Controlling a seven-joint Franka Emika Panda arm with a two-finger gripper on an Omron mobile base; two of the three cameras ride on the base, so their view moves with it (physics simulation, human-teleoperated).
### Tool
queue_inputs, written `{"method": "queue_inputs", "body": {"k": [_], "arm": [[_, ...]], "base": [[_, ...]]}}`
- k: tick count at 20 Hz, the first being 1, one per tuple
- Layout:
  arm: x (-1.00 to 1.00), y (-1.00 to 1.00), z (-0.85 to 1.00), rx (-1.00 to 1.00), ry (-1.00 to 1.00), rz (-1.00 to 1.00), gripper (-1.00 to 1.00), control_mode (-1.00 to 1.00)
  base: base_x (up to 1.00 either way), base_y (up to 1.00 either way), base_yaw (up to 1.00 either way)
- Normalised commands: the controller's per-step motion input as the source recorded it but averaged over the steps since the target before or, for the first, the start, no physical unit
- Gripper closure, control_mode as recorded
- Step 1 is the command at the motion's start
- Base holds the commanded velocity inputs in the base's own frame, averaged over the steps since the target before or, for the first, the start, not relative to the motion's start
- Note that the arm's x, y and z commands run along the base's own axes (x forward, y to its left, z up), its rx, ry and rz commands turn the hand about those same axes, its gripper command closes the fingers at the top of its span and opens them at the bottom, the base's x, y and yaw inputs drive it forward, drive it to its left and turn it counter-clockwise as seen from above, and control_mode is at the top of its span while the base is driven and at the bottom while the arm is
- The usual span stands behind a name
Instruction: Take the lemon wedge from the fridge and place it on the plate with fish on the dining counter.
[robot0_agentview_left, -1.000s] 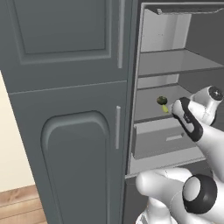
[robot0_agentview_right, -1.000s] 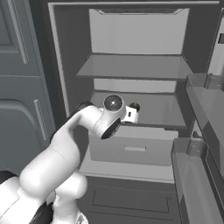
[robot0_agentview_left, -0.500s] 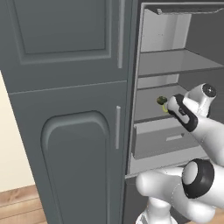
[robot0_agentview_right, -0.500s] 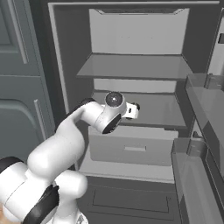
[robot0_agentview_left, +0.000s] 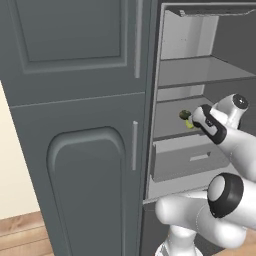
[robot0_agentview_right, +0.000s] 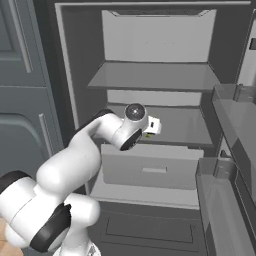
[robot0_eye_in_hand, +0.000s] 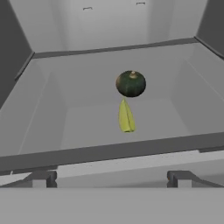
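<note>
Lemon wedge (robot0_eye_in_hand: 126, 117) lay on the fridge's (robot0_agentview_right: 155, 40) middle shelf (robot0_eye_in_hand: 87, 122), a slim bright yellow sliver, pointed at the far end and blunt at the near end, long axis running near to far. Just behind it, on the far side, sat a dark green round lump (robot0_eye_in_hand: 131, 83), apparently touching the wedge's far tip or nearly so. The gripper (robot0_eye_in_hand: 109, 177) hung at the shelf's front edge, its jaws spread wide and holding nothing, the wedge lying ahead between the lines of its two fingertips (robot0_eye_in_hand: 42, 178). Below the shelf the pale drawer (robot0_agentview_right: 150, 170) stood pulled slightly out. The fridge door was open.
</note>
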Motion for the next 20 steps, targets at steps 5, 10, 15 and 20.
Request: {"method": "queue_inputs", "body": {"k": [5,10,15,20], "arm": [[0.00,-0.10,0.00,0.00,0.00,0.03,-1.00,-1.00],[0.00,-0.21,-0.04,0.00,-0.03,0.03,-1.00,-1.00],[0.00,-0.07,0.01,0.00,-0.01,0.00,-1.00,-1.00],[0.00,0.00,0.06,0.00,0.00,-0.03,-1.00,-1.00]], "base": [[0.00,0.00,0.00],[0.00,0.00,0.00],[0.00,0.00,0.00],[0.00,0.00,0.00]]}}
